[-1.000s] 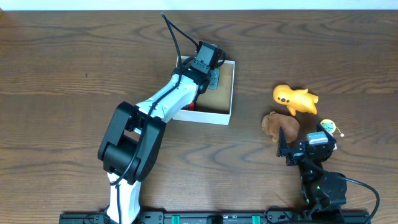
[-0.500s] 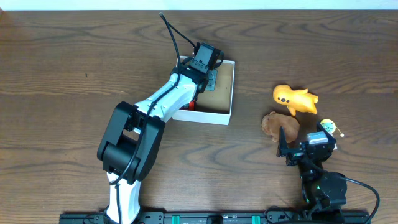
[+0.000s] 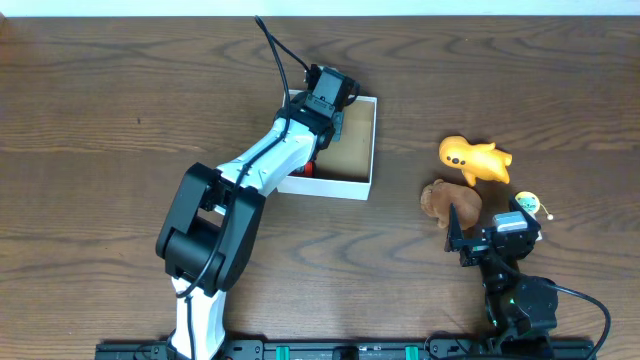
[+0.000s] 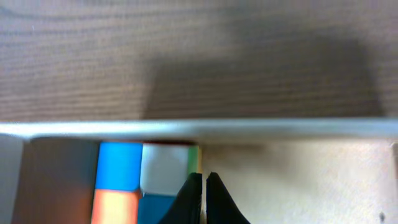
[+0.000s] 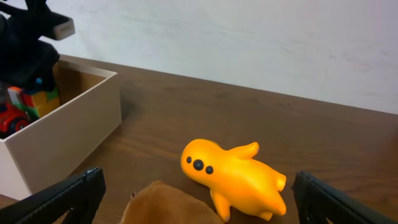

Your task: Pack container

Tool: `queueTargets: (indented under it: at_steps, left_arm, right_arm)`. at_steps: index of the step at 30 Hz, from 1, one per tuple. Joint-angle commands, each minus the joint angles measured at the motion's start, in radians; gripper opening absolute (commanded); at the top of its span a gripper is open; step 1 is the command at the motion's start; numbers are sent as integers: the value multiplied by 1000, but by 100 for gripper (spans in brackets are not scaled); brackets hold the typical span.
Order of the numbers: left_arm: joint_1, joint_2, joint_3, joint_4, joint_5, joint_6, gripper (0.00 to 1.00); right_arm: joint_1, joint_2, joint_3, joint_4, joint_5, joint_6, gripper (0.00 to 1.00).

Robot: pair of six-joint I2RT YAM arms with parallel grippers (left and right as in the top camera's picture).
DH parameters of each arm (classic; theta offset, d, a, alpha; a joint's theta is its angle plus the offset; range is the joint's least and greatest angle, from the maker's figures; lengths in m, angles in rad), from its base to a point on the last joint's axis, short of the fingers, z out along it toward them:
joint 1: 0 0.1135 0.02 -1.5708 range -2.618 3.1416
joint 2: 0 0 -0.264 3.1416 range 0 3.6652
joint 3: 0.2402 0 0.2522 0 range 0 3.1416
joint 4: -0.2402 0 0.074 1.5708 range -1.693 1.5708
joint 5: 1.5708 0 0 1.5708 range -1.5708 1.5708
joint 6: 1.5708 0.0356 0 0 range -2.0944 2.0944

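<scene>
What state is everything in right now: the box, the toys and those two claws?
container, open-topped, partly filled.
left gripper, shut, holding nothing, tips inside the container.
right gripper, open, holding nothing, by the loose toys.
coloured cube, inside the container.
red toy, inside the container.
yellow toy, lying on the table, not packed.
brown toy, on the table, not packed.

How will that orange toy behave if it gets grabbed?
The orange toy looks glossy, so probably slippery. Its rounded, tapering body may roll or squirt aside if pinched off-centre. Likely light, being much smaller than the container.
</scene>
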Motion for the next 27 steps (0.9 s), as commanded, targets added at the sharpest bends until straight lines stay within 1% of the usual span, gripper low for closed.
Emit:
queueTargets:
  at_steps: [1, 6, 7, 8, 9, 10, 13, 17, 18, 21, 22, 23, 25, 26, 27]
  left_arm:
    - [10, -65, 14, 17, 3, 2, 6]
    - [21, -147, 14, 19, 3, 2, 7]
    - [28, -167, 14, 19, 3, 2, 9]
    - [37, -183, 14, 16, 3, 2, 15]
    - [50, -204, 14, 12, 3, 2, 17]
    - [68, -224, 14, 4, 2, 1, 24]
    - [132, -270, 14, -43, -11, 0, 24]
    - [253, -301, 14, -134, -65, -18, 24]
    - [289, -303, 14, -152, -65, -18, 28]
    - [393, -303, 14, -188, -65, -18, 53]
    - [425, -303, 14, -192, -65, -18, 63]
    - [454, -303, 14, -192, -64, -18, 68]
    - [505, -303, 14, -187, -64, -18, 71]
    - [525, -303, 14, -186, -64, -18, 77]
    - [545, -303, 14, -186, -64, -18, 86]
  right_arm:
    - [-5, -2, -2, -4, 0, 15, 99]
    - [-5, -2, -2, -4, 1, 15, 99]
    - [-5, -2, -2, -4, 1, 15, 99]
    - [-5, -2, -2, -4, 0, 15, 99]
    - [-5, -2, -2, -4, 0, 15, 99]
    - [-5, -2, -2, -4, 1, 15, 99]
    - [-5, -2, -2, -4, 0, 15, 99]
    - [-5, -2, -2, -4, 0, 15, 99]
    - [-5, -2, -2, -4, 0, 15, 99]
    - [-5, -2, -2, -4, 0, 15, 99]
    - [-5, -2, -2, -4, 1, 15, 99]
    - [-5, -2, -2, -4, 1, 15, 99]
    - [-5, -2, -2, -4, 0, 15, 99]
    - [-5, -2, -2, -4, 0, 15, 99]
    - [-5, -2, -2, -4, 0, 15, 99]
